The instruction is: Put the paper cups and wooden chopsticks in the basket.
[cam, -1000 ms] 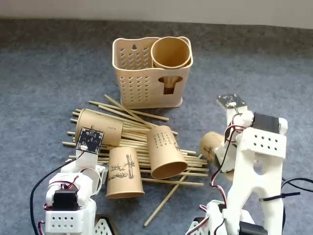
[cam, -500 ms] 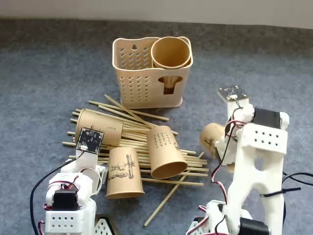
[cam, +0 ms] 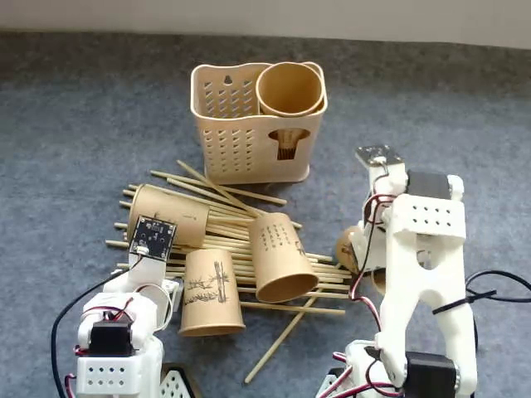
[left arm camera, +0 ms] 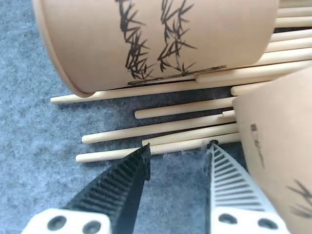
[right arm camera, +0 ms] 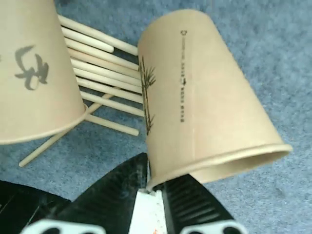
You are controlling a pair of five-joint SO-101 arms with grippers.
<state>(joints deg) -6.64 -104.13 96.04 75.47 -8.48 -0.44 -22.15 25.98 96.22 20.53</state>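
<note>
The work surface is covered with a blue-grey, short-pile carpet [cam: 75, 116] of mottled, felt-like texture, extending from the 6 o'clock edge almost to the 12 o'clock edge of the high view. At 12 o'clock a pale, plain strip [cam: 249, 12] runs across the full width, and the carpet darkens in a band directly below it. Lighting is soft and even, producing faint shadows.

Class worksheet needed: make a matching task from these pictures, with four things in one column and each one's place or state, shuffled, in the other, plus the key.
1 left gripper
2 right gripper
3 basket
4 chopsticks

A spread on the carpet beneath loose cups
B shut on the rim of a paper cup
C open and empty
D standing, with an upright cup inside

Pairs: 1-C, 2-B, 3-D, 4-A
</note>
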